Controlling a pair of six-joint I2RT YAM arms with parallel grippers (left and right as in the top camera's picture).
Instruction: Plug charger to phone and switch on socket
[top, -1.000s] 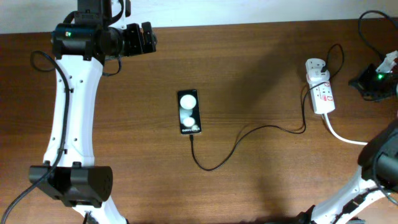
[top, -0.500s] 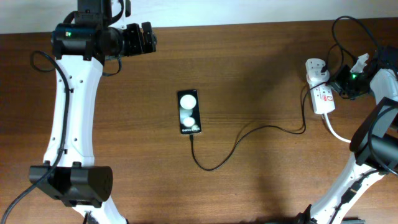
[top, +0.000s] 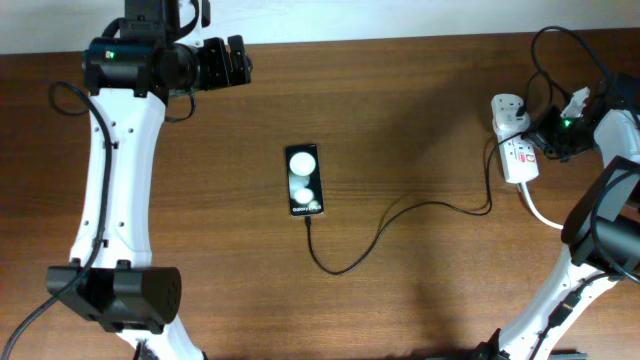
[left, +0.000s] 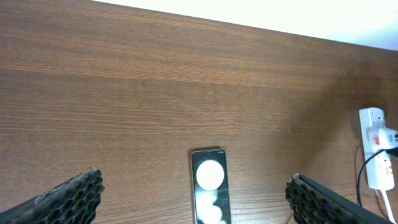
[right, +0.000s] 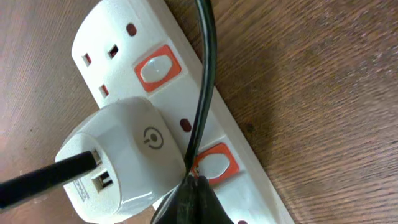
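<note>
My right jaws are at the far right of the bench (top: 420, 300), clenched into one dark point with nothing between them. Their fingertips (right: 190, 200) touch the lower red switch (right: 211, 163) of the socket (top: 518, 152), just beside the white adapter (right: 118, 155) plugged into it. My main worry is the charger (top: 400, 212): its black cable crosses the strip right at that switch, so a push could land on the cable, not the rocker, or snag it. Nothing visible holds the strip down, so an off-centre press could slide or twist it. That would tug the cable, and the tug would run to the phone (top: 304, 180), which lies face up mid-bench with the cable meeting its near short edge. I cannot confirm the tip is fully seated there, and a pull might work it loose. Drifting to the upper switch (right: 158, 66) would, I judge, power the empty outlet. My left jaws are released wide, well apart at the back left, too far away to steady anything.
</note>
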